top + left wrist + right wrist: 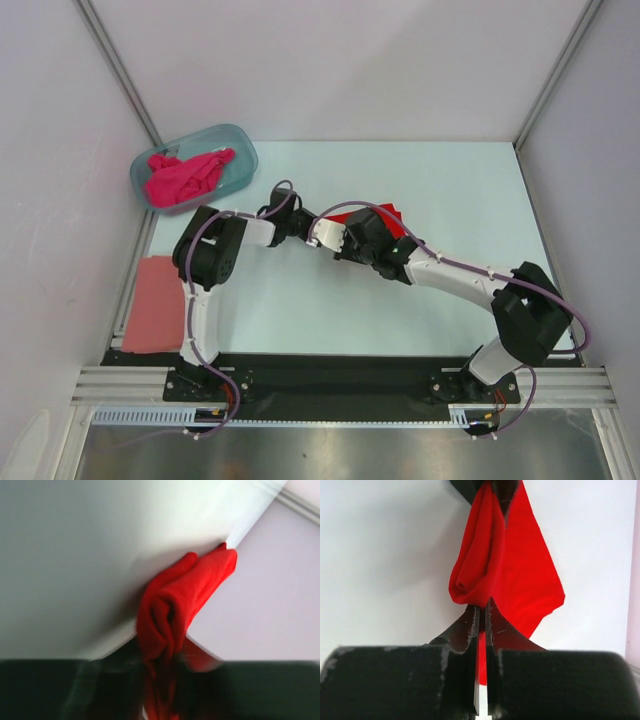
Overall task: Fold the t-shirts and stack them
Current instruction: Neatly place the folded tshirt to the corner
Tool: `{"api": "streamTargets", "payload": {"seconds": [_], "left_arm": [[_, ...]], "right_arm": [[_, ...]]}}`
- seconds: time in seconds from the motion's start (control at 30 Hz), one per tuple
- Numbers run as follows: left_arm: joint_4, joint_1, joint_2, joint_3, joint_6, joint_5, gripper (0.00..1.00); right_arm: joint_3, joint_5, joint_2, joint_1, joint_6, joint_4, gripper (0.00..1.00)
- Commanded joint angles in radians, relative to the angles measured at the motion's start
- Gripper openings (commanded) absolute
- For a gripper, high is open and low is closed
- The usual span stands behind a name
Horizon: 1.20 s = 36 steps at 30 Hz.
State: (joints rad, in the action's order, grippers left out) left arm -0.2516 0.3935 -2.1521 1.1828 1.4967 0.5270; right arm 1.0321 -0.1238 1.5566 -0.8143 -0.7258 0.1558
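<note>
At the far left of the bench, a salmon-pink shirt lies flat and folded along the edge, just beside the left arm's base. Behind it, at the back left corner, a translucent blue-grey tub holds a crumpled magenta shirt.

Both arms reach in to meet near the middle of the bench. The left end effector is narrow. Its dark, blurred fingers stand on either side of a bunched fold of the red shirt, and the cloth appears pinched between them.

Seen from above, the red shirt is mostly hidden under the two wrists. Only a corner shows on the bench behind the right arm. From the right wrist, the cloth runs as a gathered roll with a flat flap hanging to one side, stretched between the two tools.

The right end effector is closed almost to a slit, its tips nipping the near end of the red roll.
</note>
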Motion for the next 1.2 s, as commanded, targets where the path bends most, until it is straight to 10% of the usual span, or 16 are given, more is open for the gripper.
{"api": "streamTargets", "payload": {"seconds": [0.0,0.03,0.1,0.2,0.33,0.77,1.17], "left_arm": [[-0.025,0.01,0.001,0.041,0.017,-0.03,0.18],[-0.011,0.01,0.011,0.044,0.005,-0.036,0.0],[0.061,0.008,0.064,0.058,-0.055,-0.067,0.0],[0.215,0.008,0.15,0.093,-0.183,-0.145,0.0],[0.345,0.005,0.277,0.072,-0.312,-0.24,0.0],[0.595,-0.005,0.655,-0.097,-0.486,-0.518,0.0],[0.896,-0.123,0.801,0.035,-0.573,-0.725,0.0]], "right_arm": [[-0.004,0.003,-0.053,0.003,0.025,-0.045,0.0],[-0.006,-0.008,-0.055,0.003,0.029,-0.042,0.0],[-0.006,-0.043,-0.064,0.004,0.067,-0.035,0.04],[0.011,-0.091,-0.078,0.013,0.184,0.02,0.47],[0.005,-0.174,-0.159,0.007,0.377,0.105,0.67],[-0.05,-0.435,-0.512,-0.247,0.992,0.468,0.72],[-0.127,-0.304,-0.555,-0.335,0.971,0.41,0.76]]}}
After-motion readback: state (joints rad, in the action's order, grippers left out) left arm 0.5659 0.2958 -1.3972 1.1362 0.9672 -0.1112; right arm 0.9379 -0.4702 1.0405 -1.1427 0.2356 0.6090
